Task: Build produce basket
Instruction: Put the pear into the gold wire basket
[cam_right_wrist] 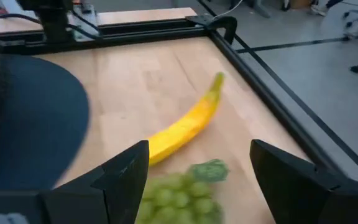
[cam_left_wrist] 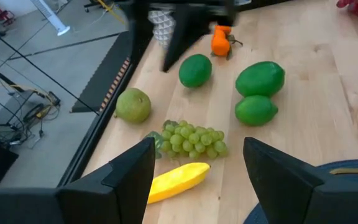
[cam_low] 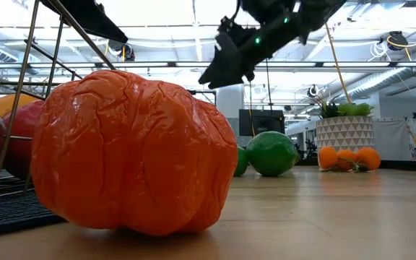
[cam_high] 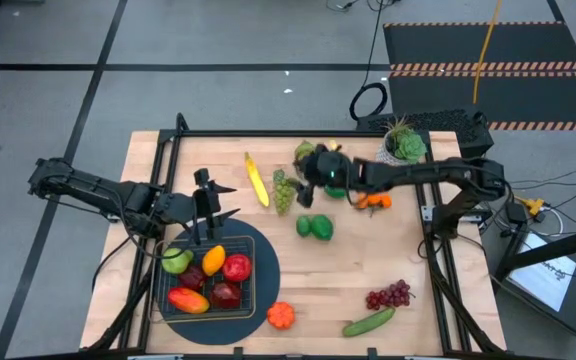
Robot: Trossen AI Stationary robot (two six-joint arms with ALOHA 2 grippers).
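A pale wooden worktop stands on a grey floor. Near its front left corner a shallow square dark wire-mesh basket sits on a round dark mat. It holds six plastic pieces: one green pear, one orange-yellow fruit, three red fruits, and one red-and-yellow mango-like fruit.

Just outside the mat lies one ridged orange pepper. Farther right are one green cucumber and one purple grape bunch. Mid-worktop are two green limes; behind them one green grape bunch, one yellow banana, another pear and a cluster of small oranges.

The left gripper hovers at the basket's rear edge, fingers apart, holding nothing. The right gripper hangs over the green grapes, likewise parted and empty. One potted green plant stands at the back right.
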